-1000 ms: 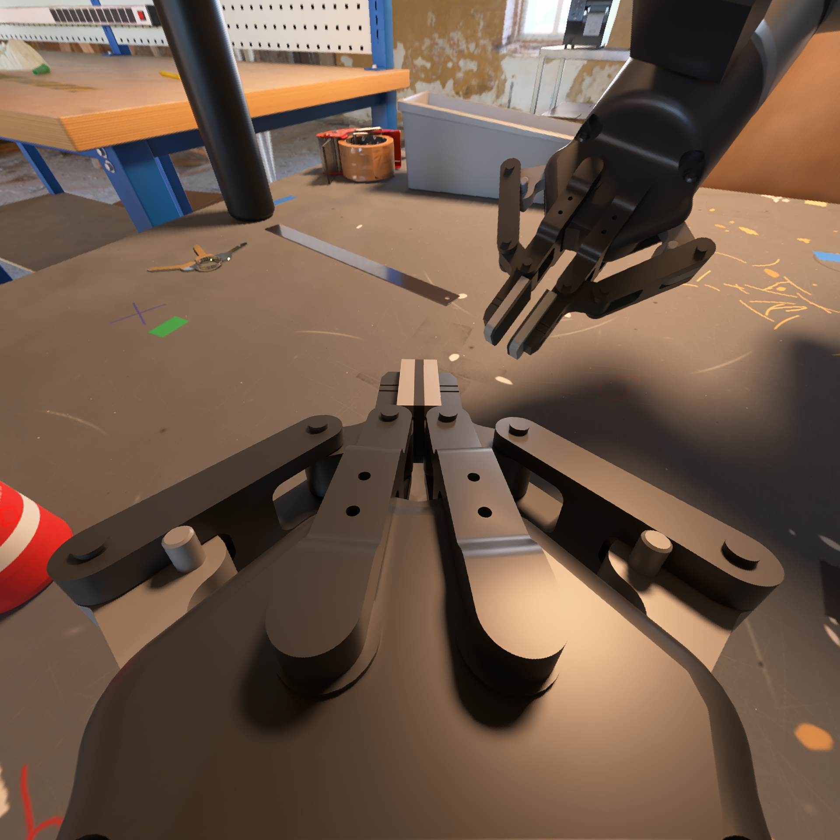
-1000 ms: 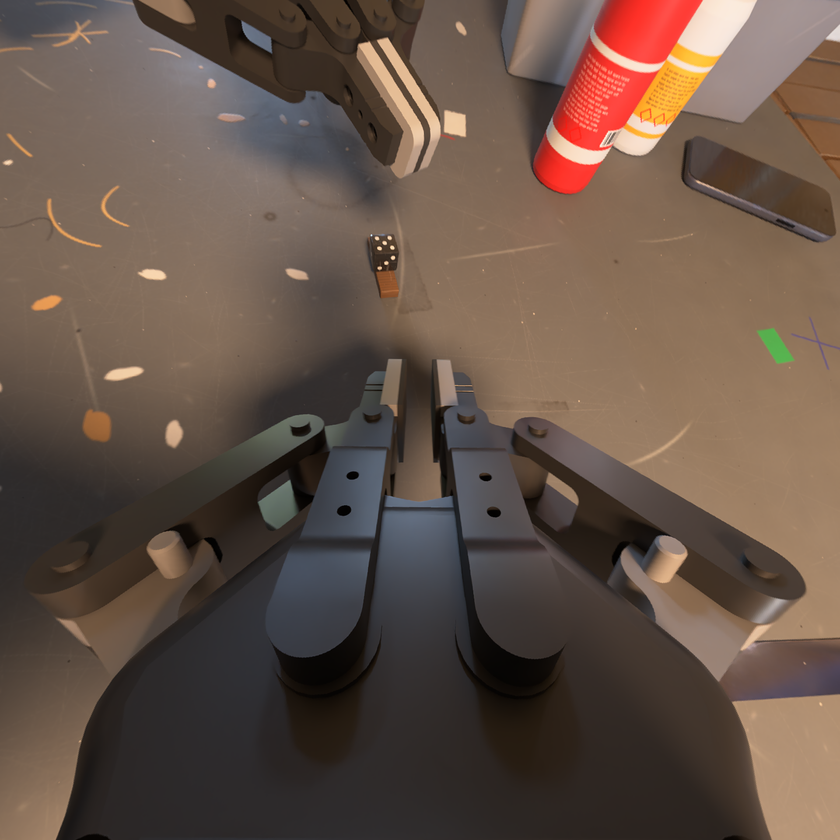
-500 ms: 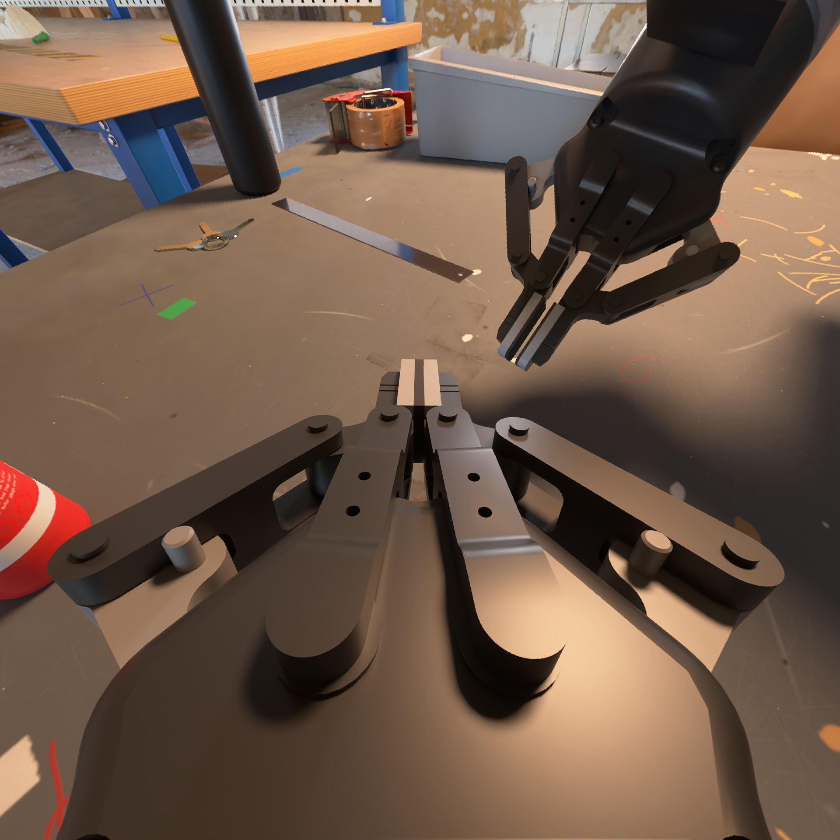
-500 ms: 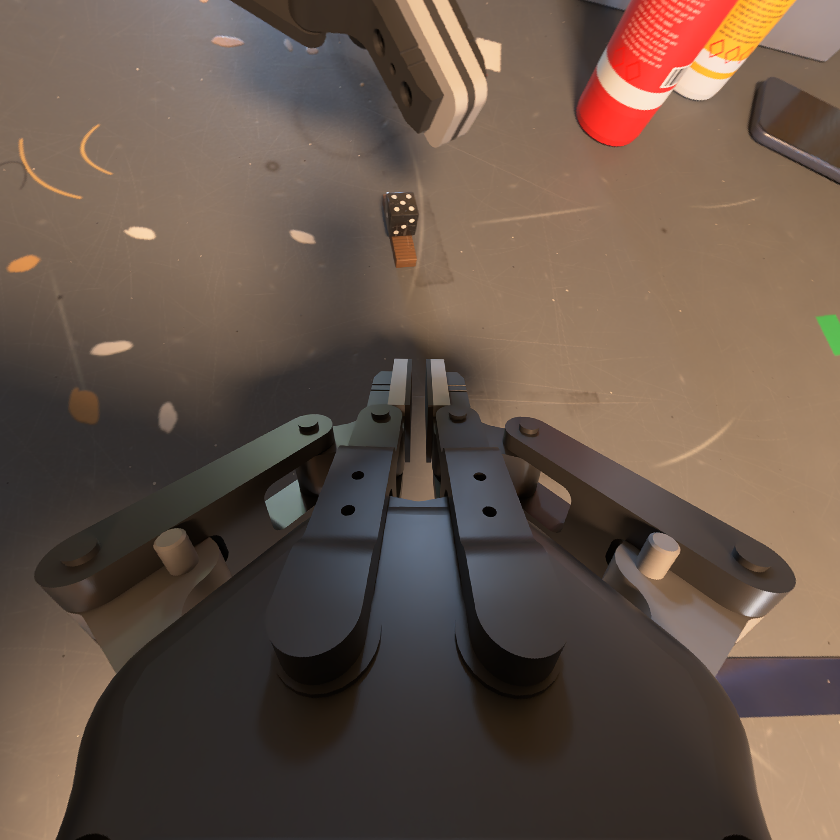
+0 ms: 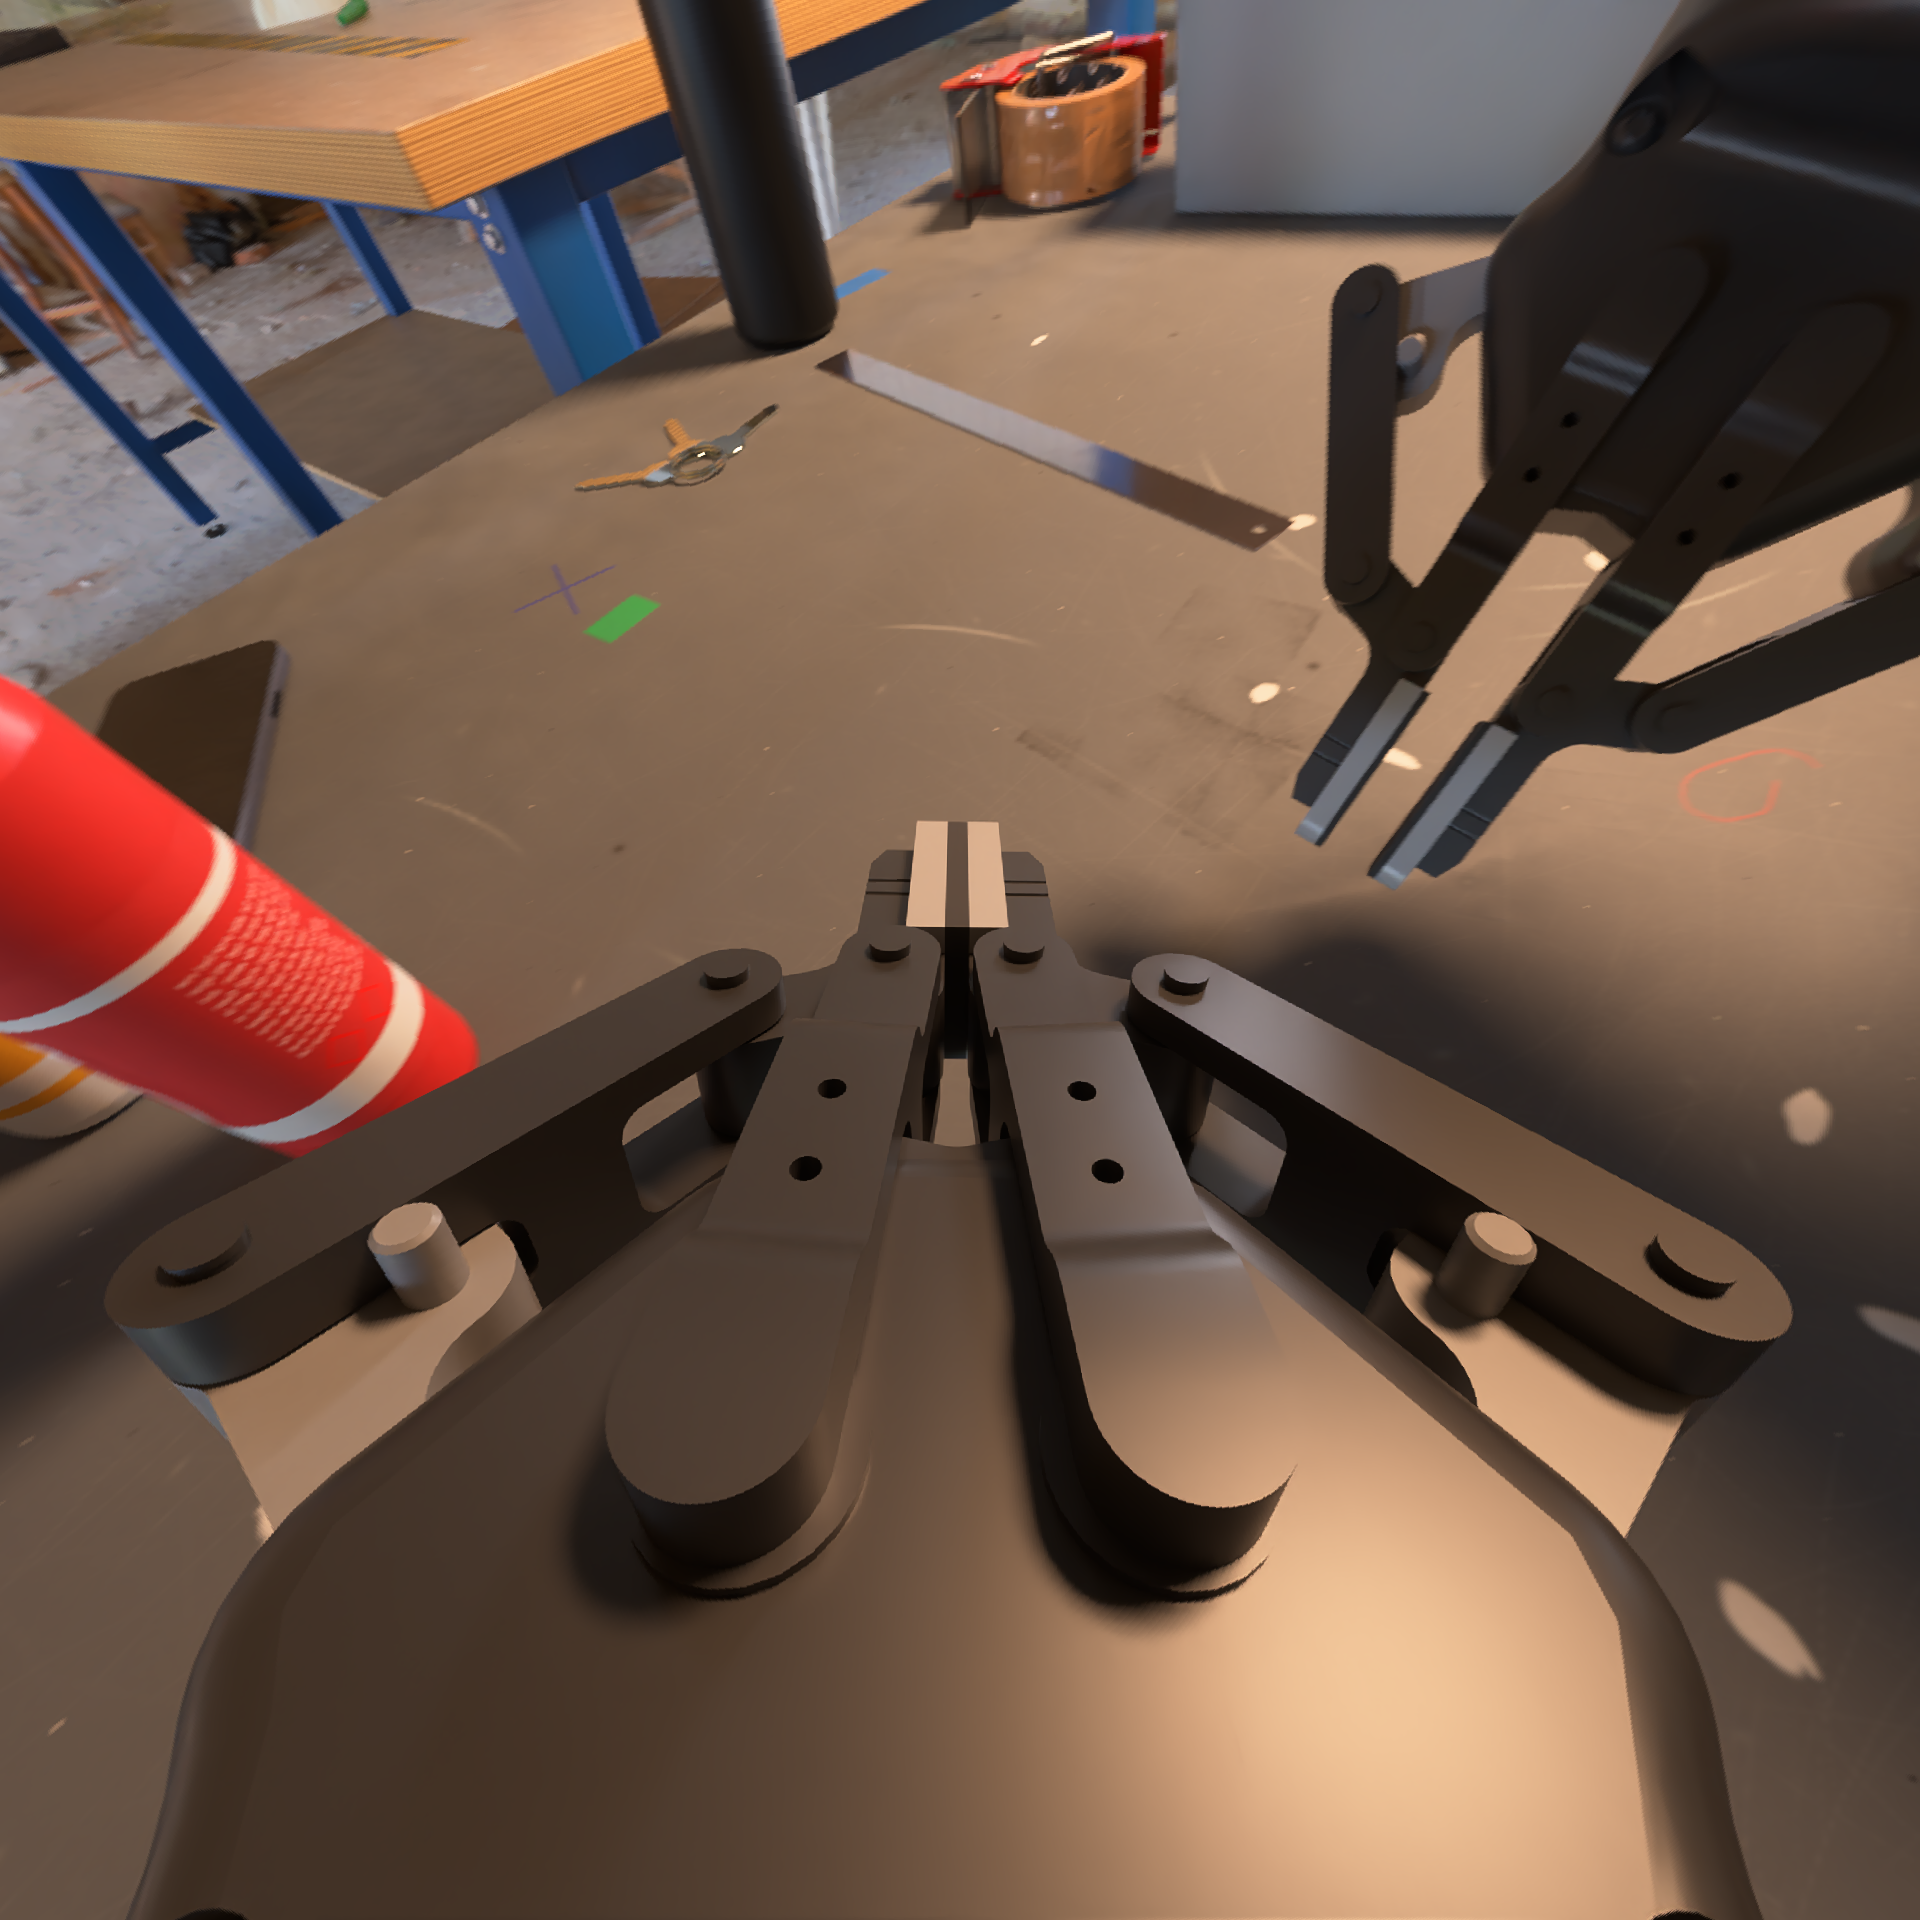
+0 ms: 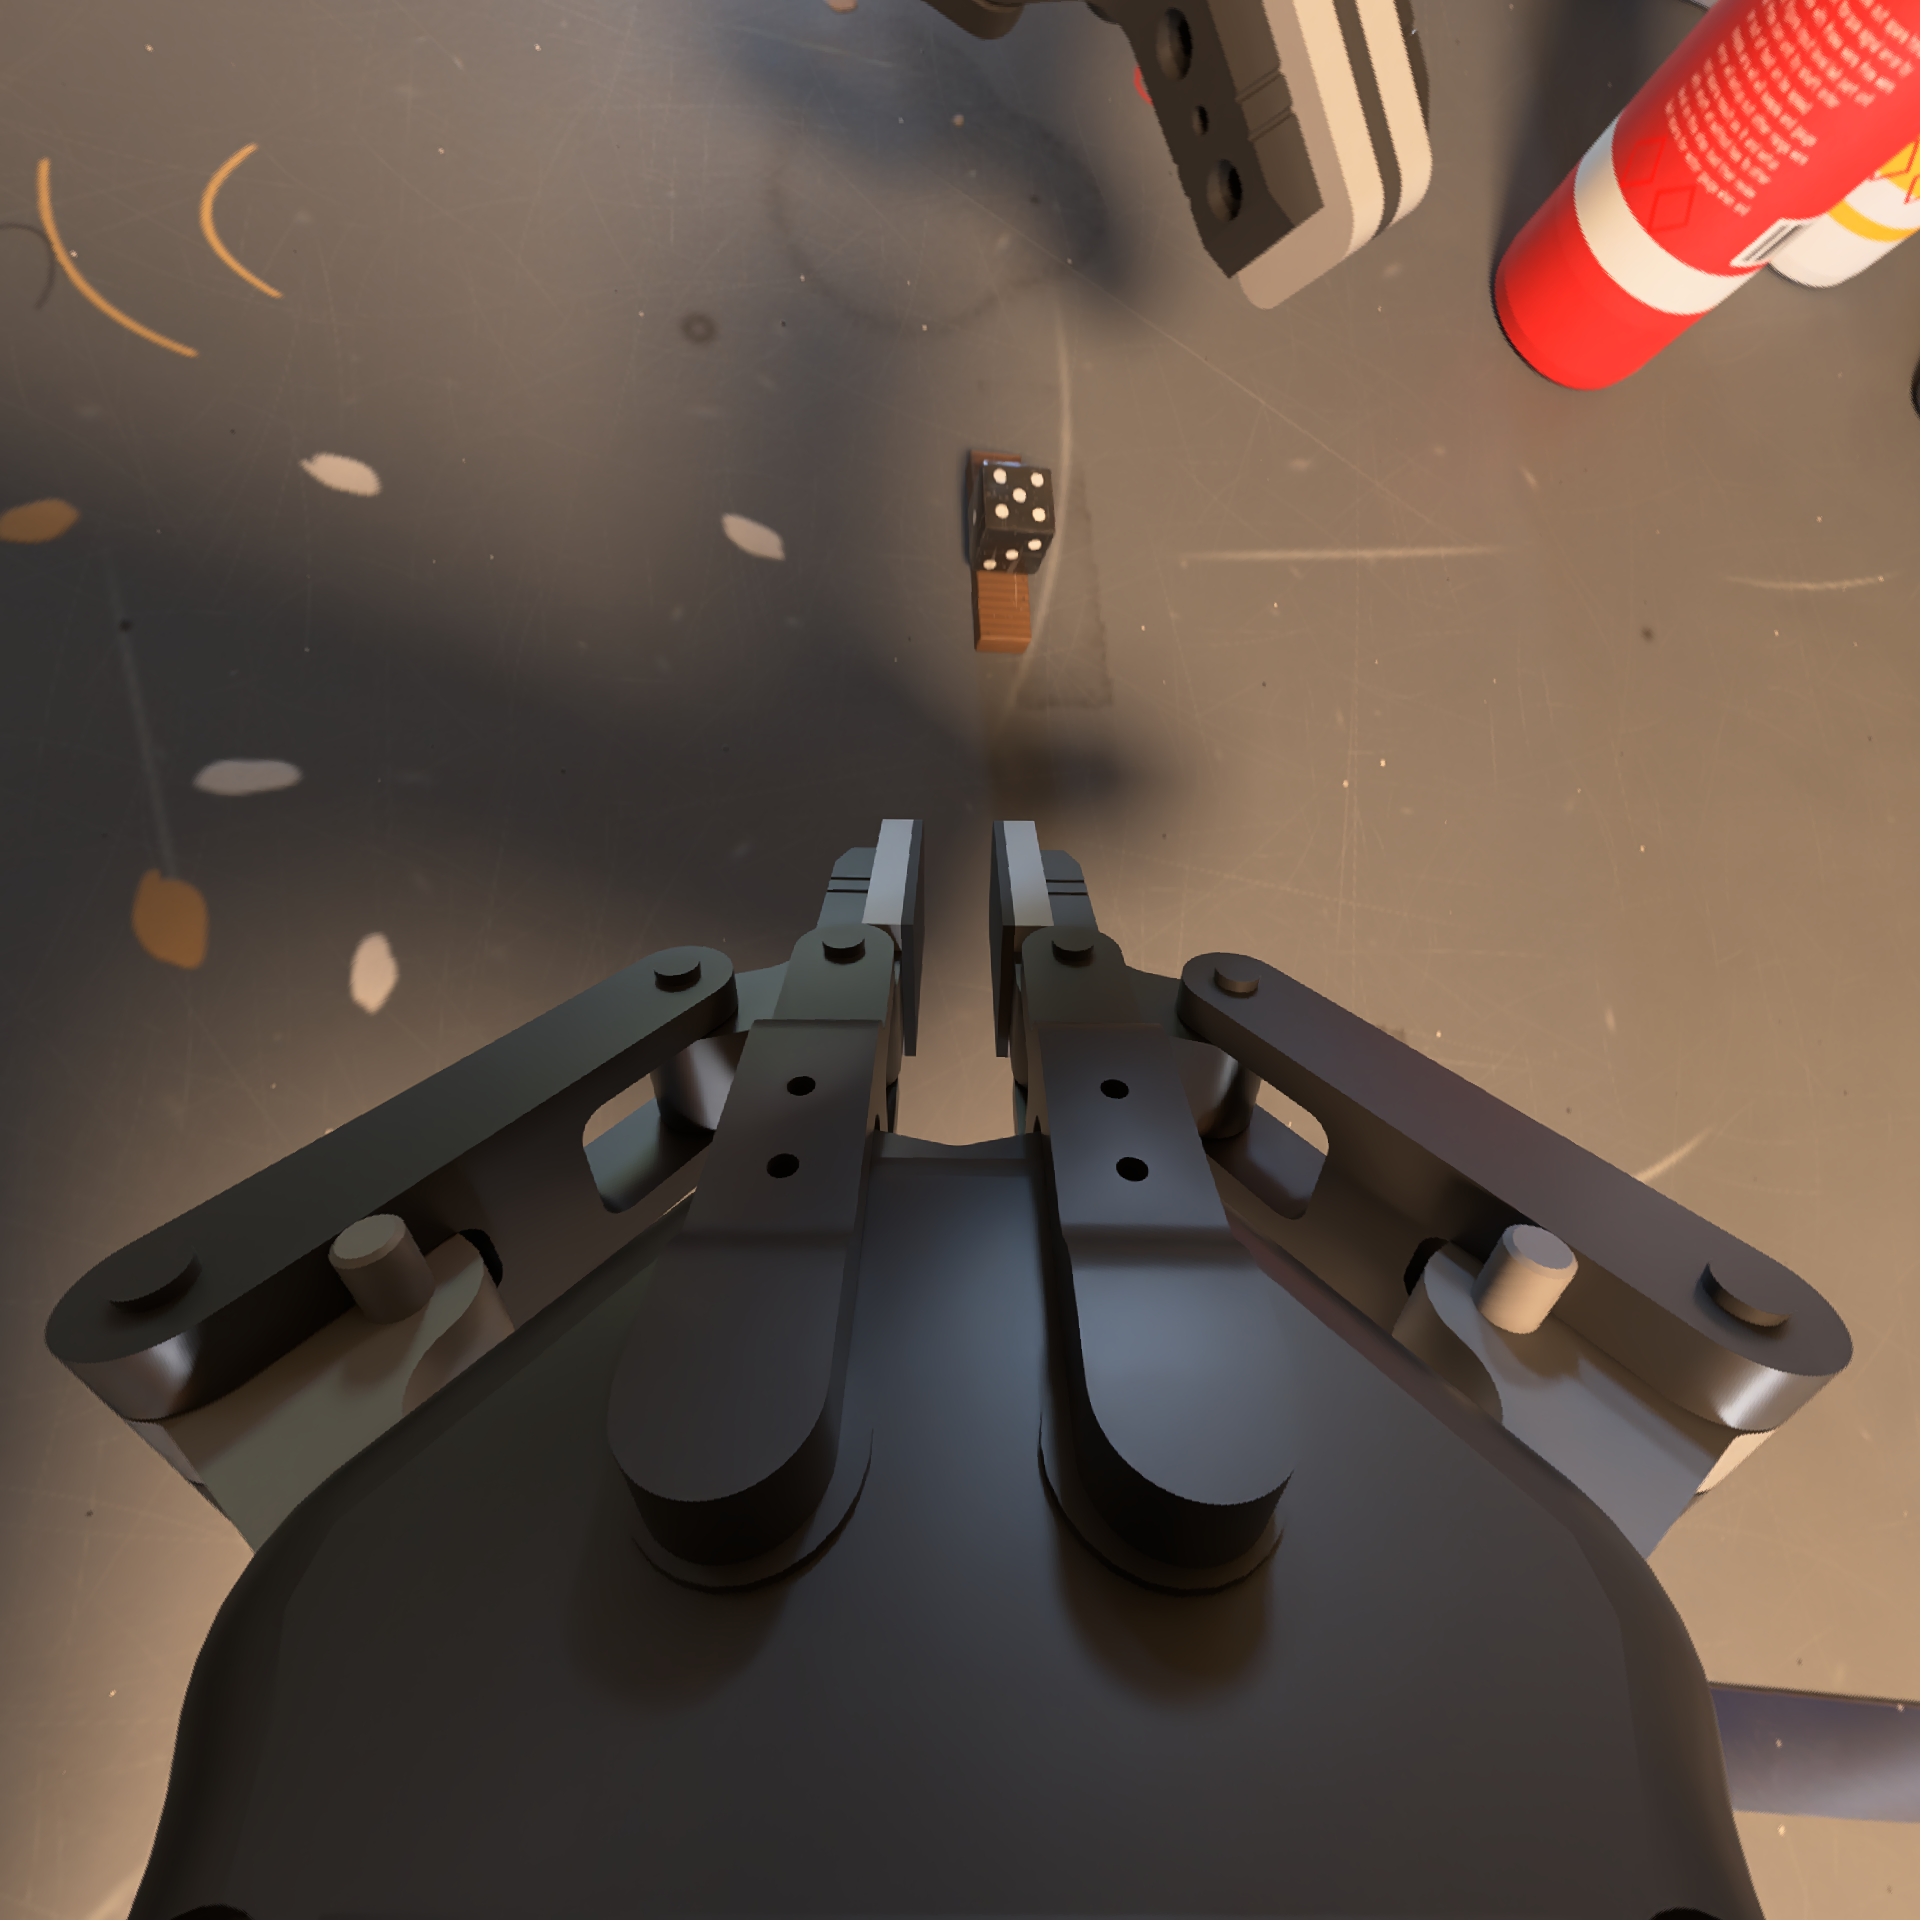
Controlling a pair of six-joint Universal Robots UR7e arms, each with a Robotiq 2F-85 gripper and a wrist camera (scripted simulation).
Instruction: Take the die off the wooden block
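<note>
Black fingers with pale pads: the left gripper (image 5: pixel 956 875) has them pressed flat together on nothing, while the right gripper (image 6: pixel 956 883) keeps a narrow gap, also empty. Only the right wrist view catches the die (image 6: pixel 1011 516) – black with white pips, sitting on the far end of the small wooden block (image 6: pixel 1003 613) on the grey table (image 6: pixel 1455 727), ahead of the right fingertips. The left wrist view hides both, but shows keys (image 5: pixel 681 462) and a steel ruler (image 5: pixel 1049 447) instead. The red can (image 6: pixel 1683 208) turns up in both.
</note>
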